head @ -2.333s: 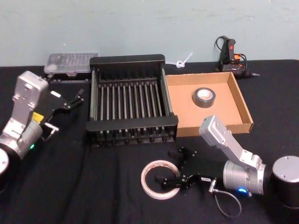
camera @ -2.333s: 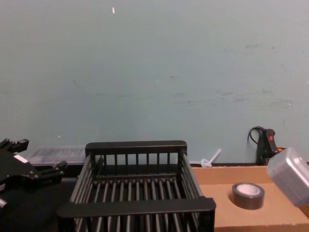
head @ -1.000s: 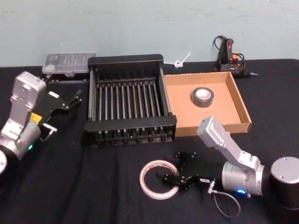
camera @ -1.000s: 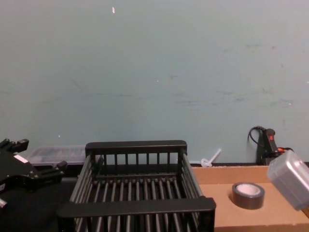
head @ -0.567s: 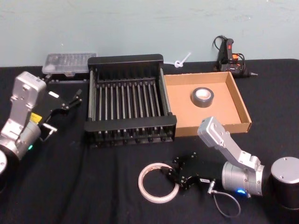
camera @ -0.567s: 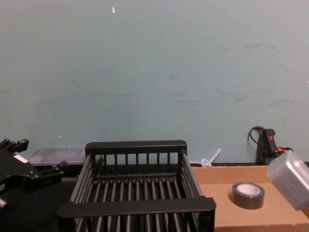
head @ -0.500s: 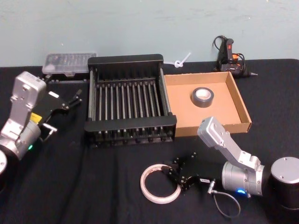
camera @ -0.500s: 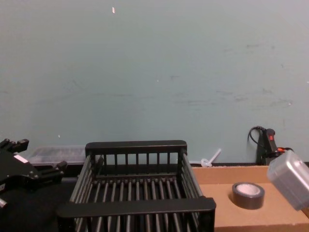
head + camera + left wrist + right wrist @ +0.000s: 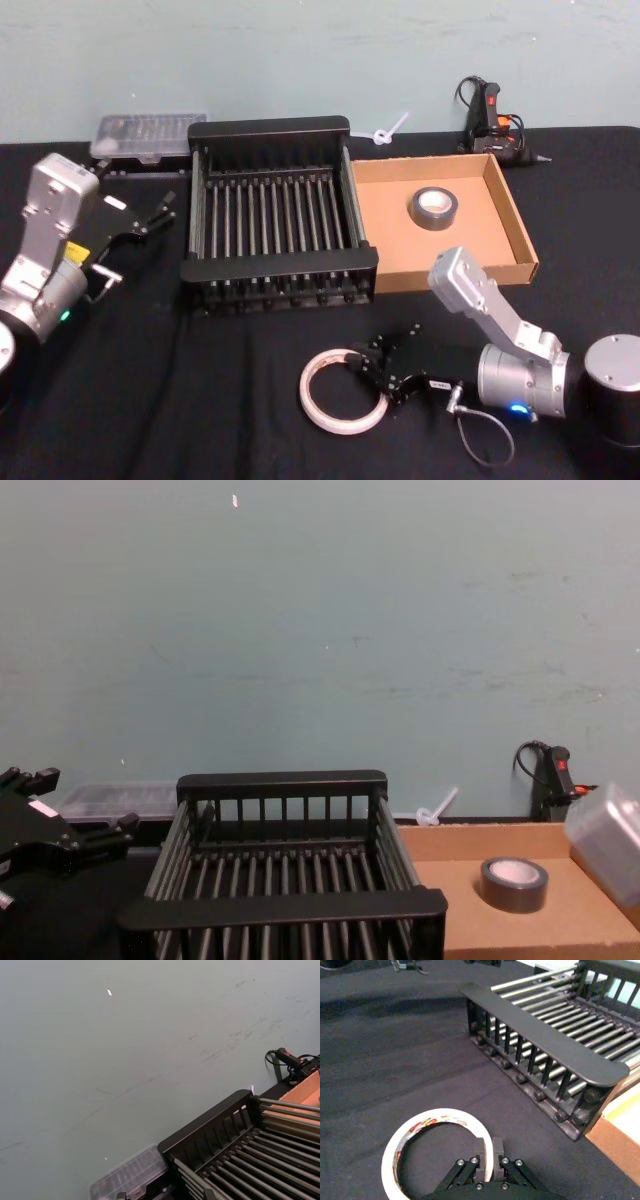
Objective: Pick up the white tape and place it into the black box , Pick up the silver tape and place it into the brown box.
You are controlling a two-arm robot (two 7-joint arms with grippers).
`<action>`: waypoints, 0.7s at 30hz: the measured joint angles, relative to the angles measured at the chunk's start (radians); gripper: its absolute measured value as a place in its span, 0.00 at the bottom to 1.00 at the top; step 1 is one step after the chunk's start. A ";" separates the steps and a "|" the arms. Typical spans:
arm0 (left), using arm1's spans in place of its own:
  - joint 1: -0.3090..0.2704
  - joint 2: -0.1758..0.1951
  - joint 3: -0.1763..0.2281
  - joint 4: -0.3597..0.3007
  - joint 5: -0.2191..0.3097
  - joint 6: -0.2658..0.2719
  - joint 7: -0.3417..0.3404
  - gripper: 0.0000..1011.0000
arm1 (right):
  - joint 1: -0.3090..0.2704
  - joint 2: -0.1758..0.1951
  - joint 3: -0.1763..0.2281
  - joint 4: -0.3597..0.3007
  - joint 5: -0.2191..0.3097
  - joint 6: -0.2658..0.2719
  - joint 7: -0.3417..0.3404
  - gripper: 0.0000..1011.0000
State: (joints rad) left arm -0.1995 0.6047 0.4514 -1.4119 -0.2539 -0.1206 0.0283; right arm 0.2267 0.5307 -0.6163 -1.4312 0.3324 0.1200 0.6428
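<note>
Left hand (image 9: 150,215) sits open beside the black box (image 9: 278,272), holding nothing. White tape (image 9: 342,389) lies on the surface (image 9: 200,400), its rim pinched by the right hand (image 9: 362,364). Silver tape (image 9: 437,208) rests in the brown box (image 9: 512,222).

The scene is lit evenly and softly from above, and no hard glare is seen. Detail is swallowed by the black tablecloth (image 9: 200,400), where only faint shadows are cast. A pale sheen is carried by the top rim of the black box (image 9: 540,1035) in the right wrist view. The clear plastic case (image 9: 130,1175) is rendered soft and out of focus in the left wrist view.
</note>
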 joint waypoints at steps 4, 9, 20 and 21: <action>0.000 0.000 0.000 0.000 0.000 0.000 0.000 0.99 | 0.000 0.008 0.005 -0.011 0.011 -0.011 0.011 0.10; 0.000 0.000 0.000 0.000 0.000 0.000 0.000 0.99 | 0.000 0.026 0.015 -0.044 0.025 -0.025 0.022 0.10; 0.000 0.000 0.000 0.000 0.000 0.000 0.000 0.99 | 0.022 0.060 0.039 -0.107 0.050 -0.045 0.033 0.10; 0.000 0.000 0.000 0.000 0.000 0.000 0.000 0.99 | 0.027 0.062 0.042 -0.112 0.054 -0.048 0.035 0.10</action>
State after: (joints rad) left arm -0.1995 0.6047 0.4514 -1.4120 -0.2539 -0.1205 0.0283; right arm 0.2533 0.5932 -0.5739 -1.5433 0.3860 0.0724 0.6775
